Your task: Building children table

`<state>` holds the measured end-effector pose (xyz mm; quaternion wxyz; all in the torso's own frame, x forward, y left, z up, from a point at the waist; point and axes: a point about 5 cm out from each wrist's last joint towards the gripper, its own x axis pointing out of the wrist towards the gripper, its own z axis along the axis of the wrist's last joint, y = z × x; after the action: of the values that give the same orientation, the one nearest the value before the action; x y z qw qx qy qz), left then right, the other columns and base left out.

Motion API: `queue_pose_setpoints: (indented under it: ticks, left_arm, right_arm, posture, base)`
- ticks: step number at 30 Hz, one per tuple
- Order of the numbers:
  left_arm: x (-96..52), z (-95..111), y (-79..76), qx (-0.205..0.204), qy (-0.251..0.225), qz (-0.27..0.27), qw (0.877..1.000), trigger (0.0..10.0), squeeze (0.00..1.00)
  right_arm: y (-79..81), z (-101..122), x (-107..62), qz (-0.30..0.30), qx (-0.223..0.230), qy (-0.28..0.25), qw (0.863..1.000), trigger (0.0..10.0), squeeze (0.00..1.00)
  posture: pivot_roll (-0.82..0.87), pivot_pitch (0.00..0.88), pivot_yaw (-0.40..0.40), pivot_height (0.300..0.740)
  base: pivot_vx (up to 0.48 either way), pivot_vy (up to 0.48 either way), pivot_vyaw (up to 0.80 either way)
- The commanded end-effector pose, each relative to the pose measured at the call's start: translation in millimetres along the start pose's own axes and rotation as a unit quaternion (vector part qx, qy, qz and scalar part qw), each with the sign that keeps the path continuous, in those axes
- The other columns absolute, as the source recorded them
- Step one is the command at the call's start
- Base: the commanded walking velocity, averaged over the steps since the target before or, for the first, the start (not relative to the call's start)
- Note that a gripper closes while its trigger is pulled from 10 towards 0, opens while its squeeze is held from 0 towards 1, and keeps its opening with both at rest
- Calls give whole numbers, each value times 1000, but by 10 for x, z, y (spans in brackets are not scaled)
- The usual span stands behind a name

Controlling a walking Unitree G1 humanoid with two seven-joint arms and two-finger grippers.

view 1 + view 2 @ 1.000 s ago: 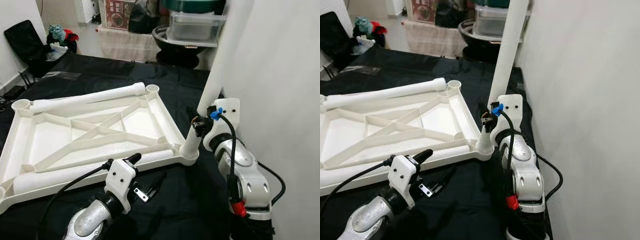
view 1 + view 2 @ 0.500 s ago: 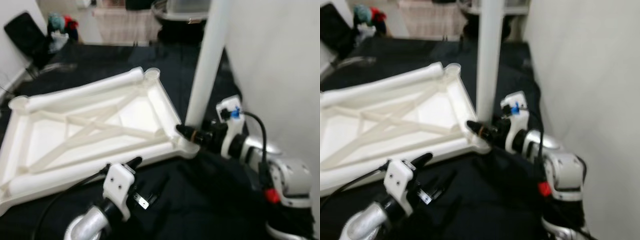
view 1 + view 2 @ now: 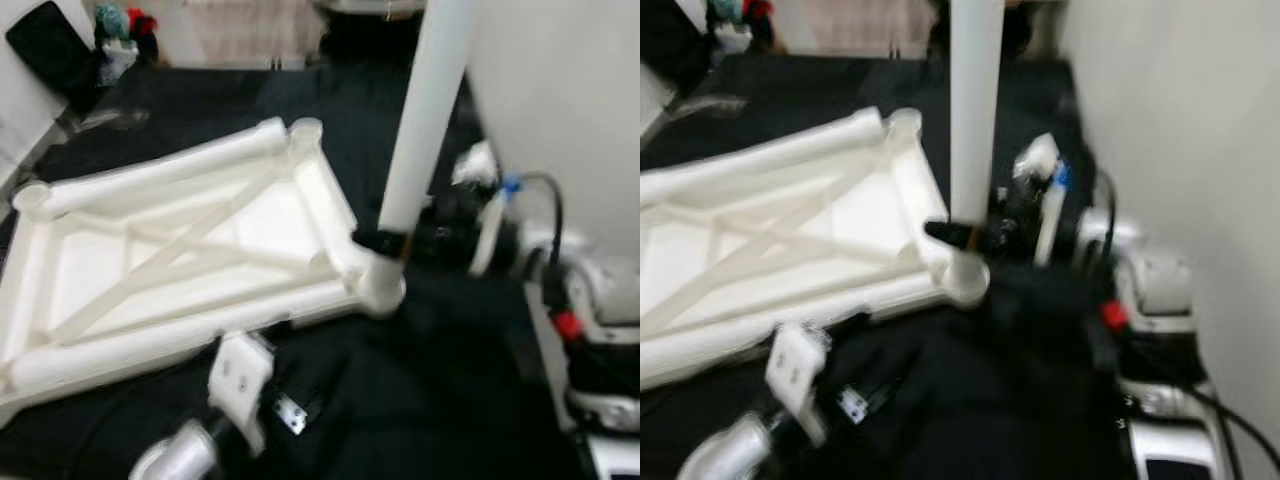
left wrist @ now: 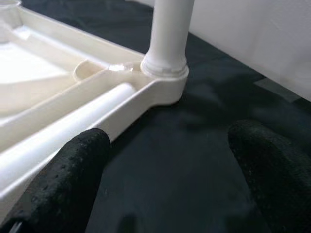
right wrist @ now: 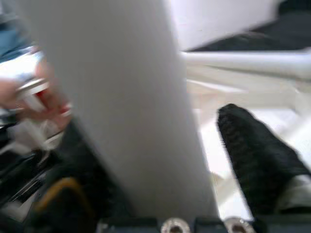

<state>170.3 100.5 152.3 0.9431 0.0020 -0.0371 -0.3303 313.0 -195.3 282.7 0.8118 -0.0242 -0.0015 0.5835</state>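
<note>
A black cloth (image 3: 440, 380) covers a table, and on it the white tabletop (image 3: 190, 250) lies upside down with its ribbed underside up, two loose legs (image 3: 160, 180) resting along its long edges. One upright leg (image 3: 425, 110) stands in the corner socket (image 3: 378, 285) nearest the white wall, and the right gripper (image 3: 385, 241) stands open around that leg just above the socket, one black finger (image 5: 257, 160) beside the pole in the wrist view. The left gripper (image 4: 165, 165) hovers low over the cloth near that corner, its fingers spread apart and holding nothing.
</note>
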Motion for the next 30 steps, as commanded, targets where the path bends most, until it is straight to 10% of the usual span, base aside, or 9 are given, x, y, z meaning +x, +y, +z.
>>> queue_pose_setpoints:
  ticks: [1,11,15,16,23,24,26,27,30]
  left_arm:
    - [13,-31,-4,-6,6,-4,1000,10000,0]
    - [107,-96,58,-4,1,2,1000,10000,0]
    - [183,-142,134,-2,1,8,1000,10000,0]
    - [215,-151,155,-3,0,6,1000,10000,0]
    - [263,-175,196,-7,0,0,1000,10000,0]
    - [260,-162,195,-6,-2,3,1000,10000,0]
    - [260,-162,195,-6,-2,3,1000,10000,0]
    - [252,-147,192,-3,-4,6,1000,10000,0]
    - [221,-113,175,0,-8,10,1000,10000,0]
  right_arm:
    - [30,43,-145,15,-11,-10,1000,0,0]
    - [441,-551,177,-158,9,53,986,0,0]
    - [626,-1102,356,-529,64,103,840,0,0]
    - [657,-1145,440,-539,57,115,832,0,0]
    - [472,-1018,525,-495,38,108,861,0,0]
    - [447,-1016,530,-477,51,115,870,6039,0]
    - [447,-1016,530,-477,51,115,870,6039,0]
    - [437,-995,535,-445,58,126,885,10000,0]
    - [459,-840,555,-376,89,85,919,10000,0]
  posture:
    - [16,214,9,740]
    - [-23,157,-27,740]
    - [-85,120,16,740]
    - [-86,112,23,740]
    - [-84,97,14,740]
    - [-77,109,13,740]
    - [-77,109,13,740]
    - [-73,117,15,740]
    - [-63,146,21,740]
  base:
    - [0,0,0]
    - [0,0,0]
    - [0,0,0]
    - [0,0,0]
    - [0,0,0]
    - [0,0,0]
    - [0,0,0]
    - [0,0,0]
    - [0,0,0]
